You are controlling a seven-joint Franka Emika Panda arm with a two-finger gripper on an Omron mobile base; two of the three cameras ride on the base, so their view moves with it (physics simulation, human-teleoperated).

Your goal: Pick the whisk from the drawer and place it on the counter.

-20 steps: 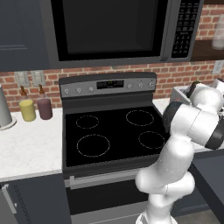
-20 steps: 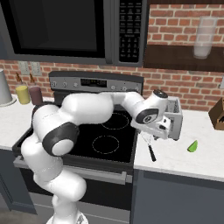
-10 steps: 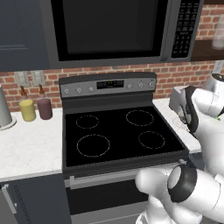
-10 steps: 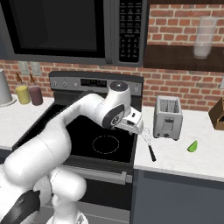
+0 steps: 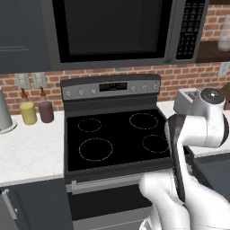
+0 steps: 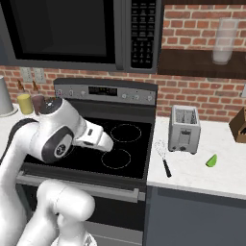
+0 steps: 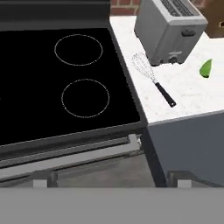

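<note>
"Where is the whisk?"
"It lies flat on the white surface, just in front of the toaster."
"And the gripper?"
"Its jaws are wide open, holding nothing."

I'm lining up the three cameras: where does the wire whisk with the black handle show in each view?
Left base view: not in it.
Right base view: the wire whisk lies on the white counter, left of the toaster.
Hand view: the whisk is upper right.
Shared landmark: the silver toaster.
</note>
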